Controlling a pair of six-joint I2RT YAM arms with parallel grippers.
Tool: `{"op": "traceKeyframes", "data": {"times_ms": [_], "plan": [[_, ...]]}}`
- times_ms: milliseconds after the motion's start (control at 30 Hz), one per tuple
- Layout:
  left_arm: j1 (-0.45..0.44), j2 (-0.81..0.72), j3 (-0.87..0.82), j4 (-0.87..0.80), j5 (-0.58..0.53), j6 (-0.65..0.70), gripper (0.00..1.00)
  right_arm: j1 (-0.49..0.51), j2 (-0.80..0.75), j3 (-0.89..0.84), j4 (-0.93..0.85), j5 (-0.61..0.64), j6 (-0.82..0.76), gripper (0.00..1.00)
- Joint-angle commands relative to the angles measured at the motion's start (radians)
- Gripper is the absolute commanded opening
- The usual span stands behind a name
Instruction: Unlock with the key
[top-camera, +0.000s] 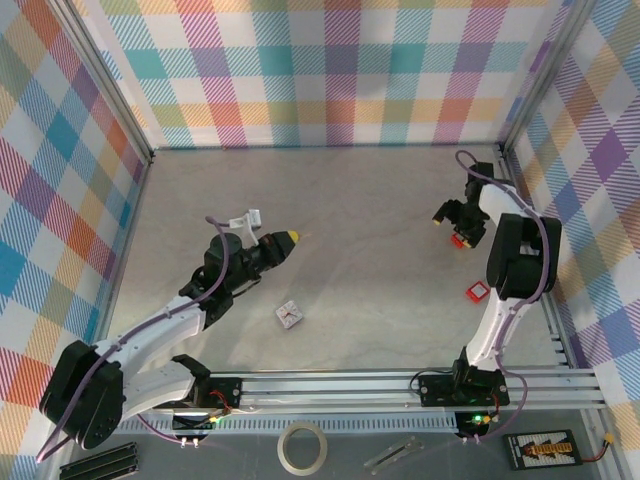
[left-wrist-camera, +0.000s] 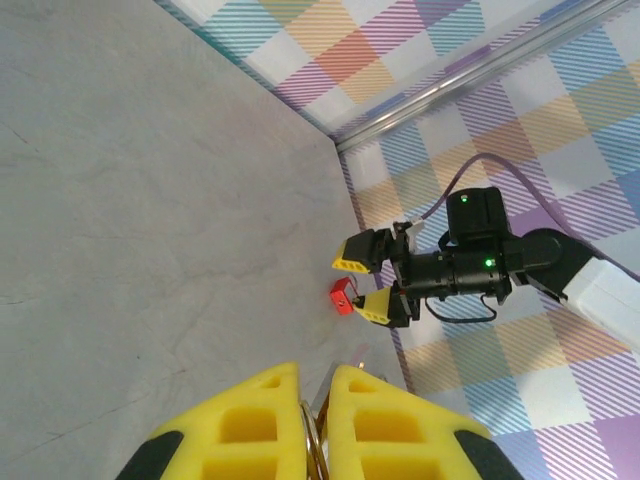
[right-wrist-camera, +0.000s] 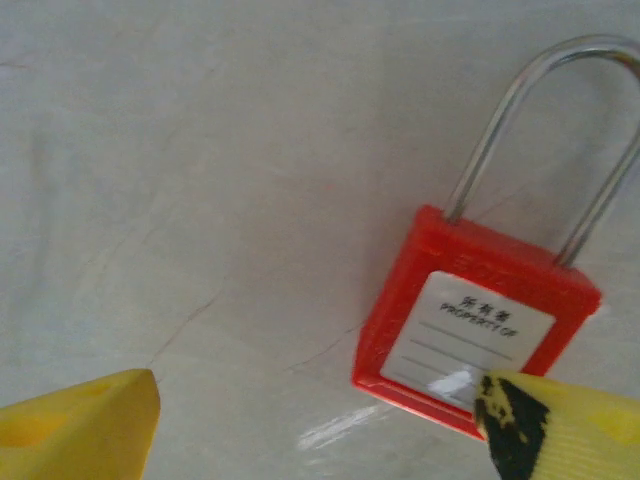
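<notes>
Red padlock (right-wrist-camera: 475, 320) lies flat between the right gripper's (right-wrist-camera: 320, 425) spread fingers, shackle pointing away from them; the left gripper (left-wrist-camera: 313, 385), pressed together on the key (left-wrist-camera: 316, 445) (only a sliver shows), aims at it from well apart.

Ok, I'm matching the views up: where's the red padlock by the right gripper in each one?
Top external: padlock far right, at the right gripper.
Left wrist: padlock right of centre.
Right wrist: padlock right half, shackle upward.
Shared landmark: right gripper's yellow fingers.

Pastel plaid walls (top-camera: 330, 70) enclose a grey, seemingly stone-patterned table (top-camera: 370, 250).
</notes>
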Motion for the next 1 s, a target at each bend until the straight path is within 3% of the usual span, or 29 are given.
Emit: {"op": "traceKeyframes", "data": {"times_ms": [0, 467, 967], "plan": [[-0.013, -0.036, 0.016, -0.057, -0.03, 0.042, 0.0, -0.011, 0.023, 0.065, -0.073, 0.025, -0.005, 0.81], [-0.015, -0.047, 0.013, -0.088, -0.032, 0.052, 0.0, -0.038, -0.03, 0.013, -0.1, 0.08, -0.009, 0.8], [-0.015, -0.095, 0.013, -0.155, -0.047, 0.074, 0.0, -0.053, 0.132, 0.104, -0.117, 0.052, -0.015, 0.73]]}}
